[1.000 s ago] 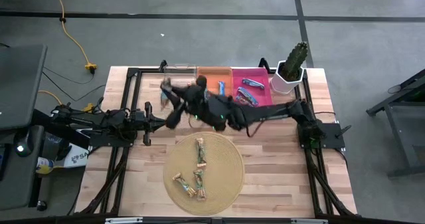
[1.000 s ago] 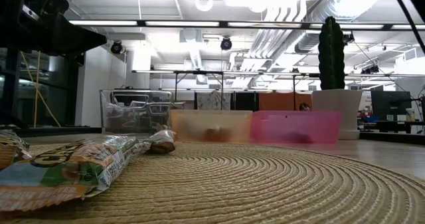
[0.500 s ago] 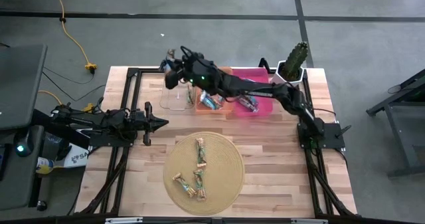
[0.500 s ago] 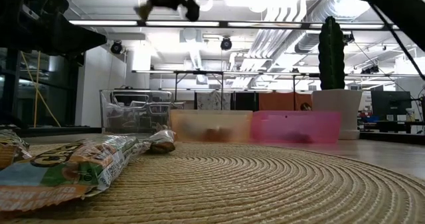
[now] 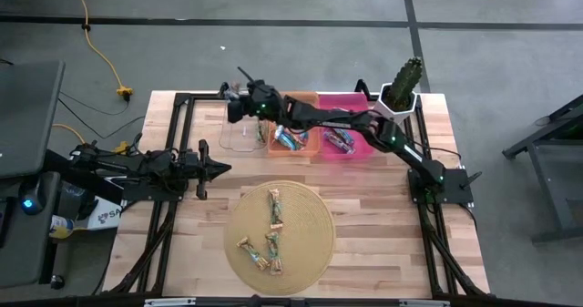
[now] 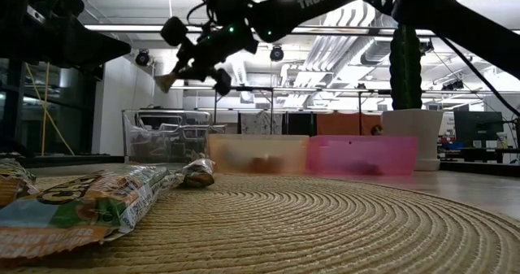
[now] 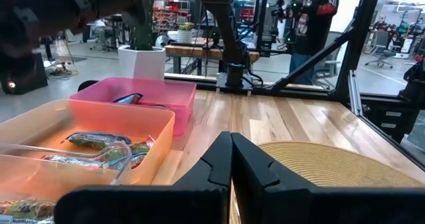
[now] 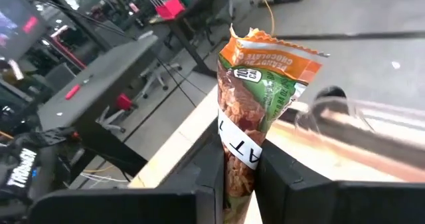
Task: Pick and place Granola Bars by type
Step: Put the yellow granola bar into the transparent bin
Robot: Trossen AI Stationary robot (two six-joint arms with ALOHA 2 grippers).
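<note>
The right gripper (image 5: 239,101) reaches across the far side of the table (image 5: 383,216) and hangs above the clear bin (image 5: 242,129), its two fingers (image 8: 206,177) clamped on a tan and green granola bar (image 8: 255,111). In the right wrist view the bar stands upright between the fingers, its orange-edged crimped end on top and the clear bin's rim (image 8: 358,121) just beyond it. From table height the same gripper (image 6: 191,71) shows high over the bins, the bar's end poking out to one side.

The left gripper (image 5: 217,168) waits raised at the left side of the table, beside the round woven mat (image 5: 314,218), with its fingers (image 7: 219,167) pressed together on nothing.

Along the far edge sit the clear bin, an orange bin (image 5: 293,136) and a pink bin (image 5: 351,141), side by side. Bars lie in the orange bin (image 5: 290,139) and in the pink bin (image 5: 342,143), and a few wrappers rest in the clear one (image 6: 158,148). More tan and green bars (image 5: 273,209) are scattered on the mat, some near its middle and some toward its near edge (image 5: 260,252). A potted cactus (image 5: 401,88) stands at the table's far right corner, next to the pink bin.
</note>
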